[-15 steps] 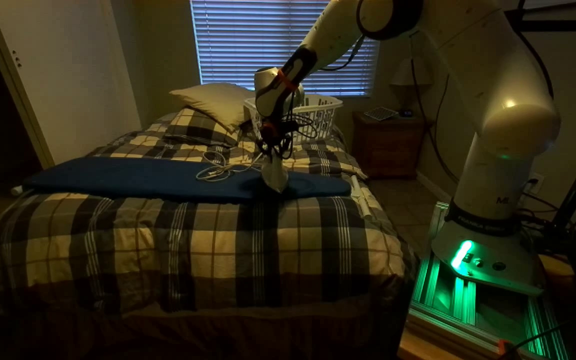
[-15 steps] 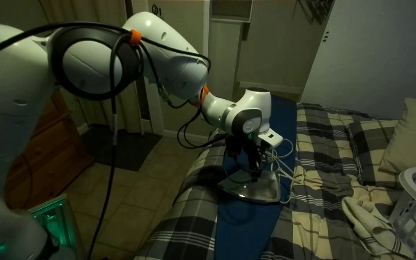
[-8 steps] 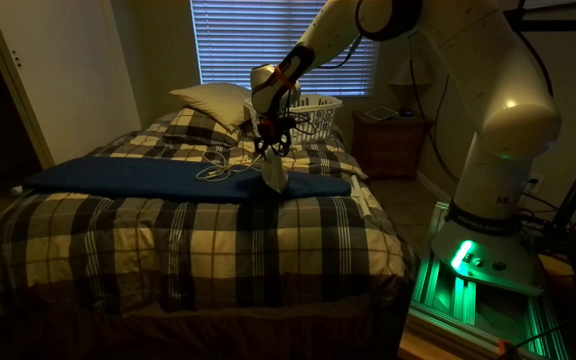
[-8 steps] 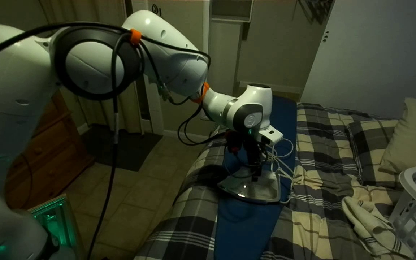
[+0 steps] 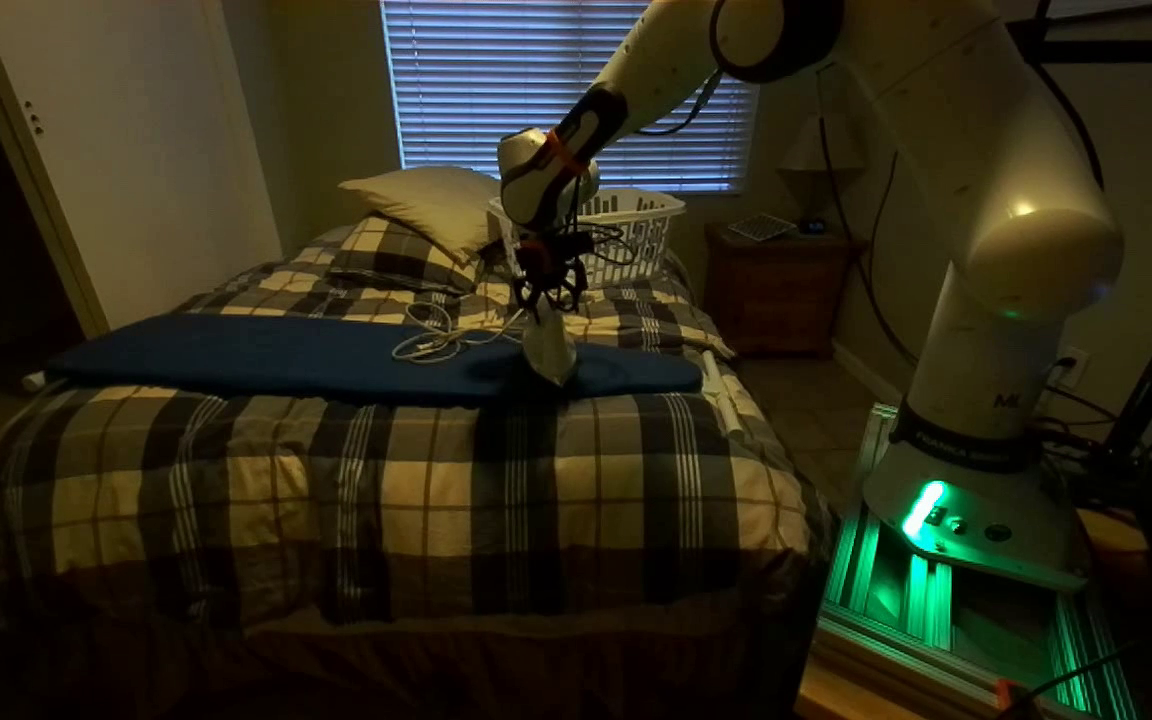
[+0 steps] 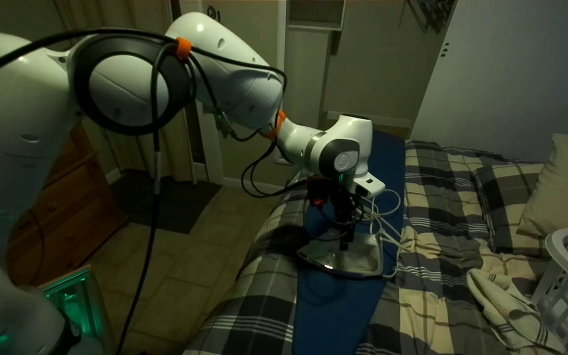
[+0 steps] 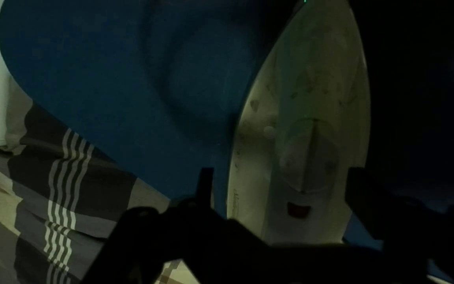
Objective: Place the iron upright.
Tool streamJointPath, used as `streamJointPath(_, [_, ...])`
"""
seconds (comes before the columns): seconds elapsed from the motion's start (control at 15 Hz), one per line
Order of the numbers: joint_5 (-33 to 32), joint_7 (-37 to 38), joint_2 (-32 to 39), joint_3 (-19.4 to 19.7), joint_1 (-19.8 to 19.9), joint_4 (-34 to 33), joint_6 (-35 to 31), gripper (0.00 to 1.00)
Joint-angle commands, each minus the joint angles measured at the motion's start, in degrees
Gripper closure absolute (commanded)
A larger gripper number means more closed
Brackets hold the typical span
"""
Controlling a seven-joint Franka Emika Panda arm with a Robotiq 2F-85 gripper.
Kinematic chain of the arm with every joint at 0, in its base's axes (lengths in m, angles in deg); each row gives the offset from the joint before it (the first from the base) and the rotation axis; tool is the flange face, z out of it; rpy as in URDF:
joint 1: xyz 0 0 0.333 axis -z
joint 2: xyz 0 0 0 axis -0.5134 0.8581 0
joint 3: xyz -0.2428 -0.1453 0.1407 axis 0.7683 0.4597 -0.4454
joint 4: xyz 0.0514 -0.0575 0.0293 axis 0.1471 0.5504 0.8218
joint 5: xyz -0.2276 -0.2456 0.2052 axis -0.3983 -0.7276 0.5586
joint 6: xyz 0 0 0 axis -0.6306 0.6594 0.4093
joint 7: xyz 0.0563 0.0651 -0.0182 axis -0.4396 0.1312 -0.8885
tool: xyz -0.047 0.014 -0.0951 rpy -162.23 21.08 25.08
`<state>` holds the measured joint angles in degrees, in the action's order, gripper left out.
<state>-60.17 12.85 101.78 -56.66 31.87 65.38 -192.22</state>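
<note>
Spread gripper (image 7: 280, 177) over an iron (image 6: 363, 254) lying on its board (image 6: 340, 315)

The arm (image 6: 244, 88) slopes down to a bent wrist, and the gripper hangs pointing at the board. Its fingers (image 7: 204, 187) stand wide apart, with nothing gripped.

The iron lies flat right below, between the fingers as seen from the wrist. A gap shows beside the finger at that picture's left; the one at its right overlaps the iron's edge, contact unclear.

In both exterior views the iron's tip comes to the board's long edge, with the bed (image 5: 556, 470) beneath; any overhang is hard to judge. Toward its rounded end the board runs a short way past the iron; the opposite stretch is much longer, with a white cord (image 5: 426, 350) looped near the iron. The basket (image 6: 562, 251) and pale pillow (image 5: 426, 205) are close together, farther up the bed.
</note>
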Motion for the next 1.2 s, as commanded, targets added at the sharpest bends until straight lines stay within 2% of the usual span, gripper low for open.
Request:
streamJointPath(0.0, [0.9,0.1,-0.5,0.8,-0.9,-0.8,1.7,0.46])
streamJointPath(0.4, [1.9,0.7,0.8,0.5,-0.5,-2.9,3.1,0.87])
streamJointPath(0.67, [5.6,0.6,2.3,-0.1,1.4,-6.7,8.6,0.88])
streamJointPath(0.93, [11.7,0.2,3.4,-1.0,4.3,-12.1,19.9,0.88])
streamJointPath(1.13, [15.6,1.0,4.7,-1.0,6.2,-15.9,25.8,0.88])
